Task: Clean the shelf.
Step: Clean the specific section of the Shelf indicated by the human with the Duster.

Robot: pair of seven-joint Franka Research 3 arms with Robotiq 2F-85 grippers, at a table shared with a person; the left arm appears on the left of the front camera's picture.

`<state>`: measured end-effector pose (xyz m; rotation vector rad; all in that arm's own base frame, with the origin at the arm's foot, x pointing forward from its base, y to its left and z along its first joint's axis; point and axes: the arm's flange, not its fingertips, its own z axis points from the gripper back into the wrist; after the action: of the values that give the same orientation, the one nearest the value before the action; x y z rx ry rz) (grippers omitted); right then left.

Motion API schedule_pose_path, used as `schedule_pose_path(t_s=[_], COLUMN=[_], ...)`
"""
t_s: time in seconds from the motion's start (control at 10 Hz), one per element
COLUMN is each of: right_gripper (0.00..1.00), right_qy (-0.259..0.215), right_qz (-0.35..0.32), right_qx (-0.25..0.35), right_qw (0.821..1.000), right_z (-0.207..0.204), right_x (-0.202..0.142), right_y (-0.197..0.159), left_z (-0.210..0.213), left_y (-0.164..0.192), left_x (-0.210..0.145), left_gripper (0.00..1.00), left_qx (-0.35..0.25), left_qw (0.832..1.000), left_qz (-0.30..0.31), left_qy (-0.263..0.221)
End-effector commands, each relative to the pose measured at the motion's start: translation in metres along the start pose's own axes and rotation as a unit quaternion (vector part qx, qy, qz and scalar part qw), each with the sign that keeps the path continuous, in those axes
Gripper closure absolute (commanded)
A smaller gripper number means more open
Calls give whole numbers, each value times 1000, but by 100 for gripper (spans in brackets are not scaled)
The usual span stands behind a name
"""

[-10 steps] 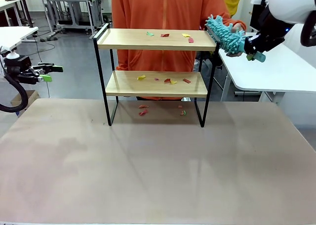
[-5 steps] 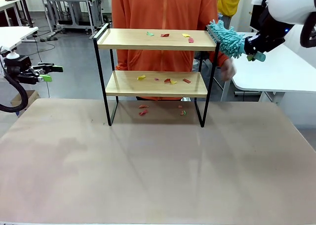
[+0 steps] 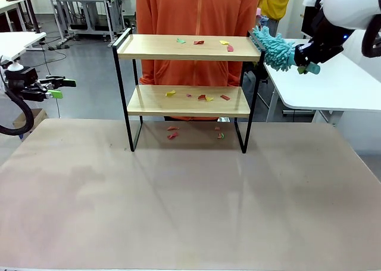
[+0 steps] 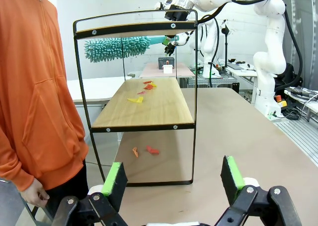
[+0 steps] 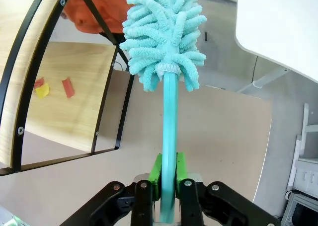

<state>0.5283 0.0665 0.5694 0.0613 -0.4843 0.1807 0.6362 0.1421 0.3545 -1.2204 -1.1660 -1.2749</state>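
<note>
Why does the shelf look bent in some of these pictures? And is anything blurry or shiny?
Left wrist view: the shelf has a black frame that bows outward, a wide-angle lens effect. Right wrist view: its rails curve likewise, while the teal duster looks sharp. Front view: the shelf stands straight, everything near is in focus, and the table carries a faint sheen under even room light.

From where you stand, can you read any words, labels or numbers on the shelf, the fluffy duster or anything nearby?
None readable.
The shelf and the teal duster bear no print.
A small white tag far behind the shelf, in the left wrist view, is too small to read.
</note>
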Motion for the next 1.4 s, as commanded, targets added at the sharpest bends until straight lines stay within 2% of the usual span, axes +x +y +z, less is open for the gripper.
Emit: schedule_pose_path(t_s=[0.0, 0.1, 0.2, 0.5, 0.7, 0.9, 1.0, 1.3], right_gripper=[100, 100, 87, 87, 87, 87, 87, 87], right_qy=[-4, -4, 0, 32, 81, 129, 160, 253], right_qz=[8, 8, 0, 64, 142, 216, 269, 407], right_qx=[0, 0, 0, -6, -34, -56, -52, 13], right_qw=[1000, 1000, 1000, 997, 986, 966, 948, 877], right_z=[2, 2, 0, 41, 65, 93, 110, 154], right_x=[1, 1, 0, -36, -70, -103, -121, -158], right_y=[-1, -1, 0, -61, -88, -104, -105, -91], left_z=[-1, -1, -1, -1, -1, -1, -1, -1], left_y=[-1, -1, -1, -1, -1, -1, -1, -1], left_x=[2, 2, 2, 2, 2, 2, 2, 2], left_gripper=[0, 0, 0, 0, 0, 0, 0, 0], left_qx=[-2, -2, -2, -2, -2, -2, -2, -2], left_qw=[1000, 1000, 1000, 1000, 1000, 1000, 1000, 1000], left_qz=[0, 0, 0, 0, 0, 0, 0, 0], left_qy=[2, 2, 2, 2, 2, 2, 2, 2])
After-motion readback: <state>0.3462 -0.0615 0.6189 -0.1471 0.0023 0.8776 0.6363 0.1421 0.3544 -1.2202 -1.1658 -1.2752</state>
